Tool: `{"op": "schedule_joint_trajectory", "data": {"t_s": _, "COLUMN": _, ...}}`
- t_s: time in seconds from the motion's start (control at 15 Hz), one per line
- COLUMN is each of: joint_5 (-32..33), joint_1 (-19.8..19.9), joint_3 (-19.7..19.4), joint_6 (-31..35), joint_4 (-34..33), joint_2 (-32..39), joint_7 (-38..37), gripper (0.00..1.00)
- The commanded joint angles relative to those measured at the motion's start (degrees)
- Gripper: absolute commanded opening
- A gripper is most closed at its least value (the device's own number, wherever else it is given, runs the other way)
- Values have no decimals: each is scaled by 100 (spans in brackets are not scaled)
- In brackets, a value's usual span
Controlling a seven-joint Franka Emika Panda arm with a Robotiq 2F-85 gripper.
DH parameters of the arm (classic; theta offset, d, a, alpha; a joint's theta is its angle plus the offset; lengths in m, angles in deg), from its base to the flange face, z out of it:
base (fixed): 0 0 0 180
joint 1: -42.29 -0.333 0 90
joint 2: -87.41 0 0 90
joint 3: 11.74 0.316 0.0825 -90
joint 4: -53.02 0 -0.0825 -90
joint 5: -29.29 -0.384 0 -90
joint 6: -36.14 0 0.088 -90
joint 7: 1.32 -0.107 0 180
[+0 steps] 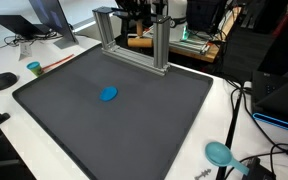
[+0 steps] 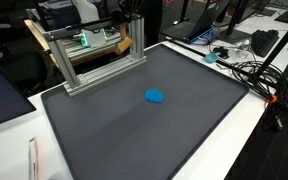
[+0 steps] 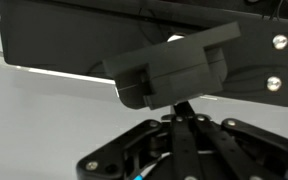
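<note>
While its fingers sit closed on a grey block's thin tab, gripper [image 3: 187, 108] faces the block [image 3: 174, 75] just beyond its tips; arm pose can't be told. Blue disc [image 1: 108, 94], flat & round, lies mid on dark mat [image 1: 54, 100], fwd of metal frame [image 1: 161, 48]; gap to gripper unclear. Teal cup [image 1: 34, 68] sits off mat, contents too small to see.

In the wrist view the gripper [image 3: 187, 110] comes in from the bottom edge, its black linkages [image 3: 134, 150] spread wide and low and narrowing upward to the fingers [image 3: 184, 120], which stand closed on the thin tab of a grey block. In an exterior view the arm [image 1: 156, 10] shows only as a dark shape at the top edge, its pose too dim to tell
</note>
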Motion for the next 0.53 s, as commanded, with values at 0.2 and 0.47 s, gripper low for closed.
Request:
{"op": "schedule_joint_trajectory", "data": {"t_s": 0.2, "joint_5": -118, "joint_1": 210, "joint_3": 10, "joint_6": -347, "joint_4": 90, "joint_2": -131, "joint_7": -605, "gripper": 2}}
{"op": "schedule_joint_trajectory", "data": {"t_s": 0.47, "joint_5": -159, "joint_1": 249, "joint_3": 9, "joint_6": -508, "joint_4": 157, "joint_2": -185, "joint_7": -550, "gripper": 2}}
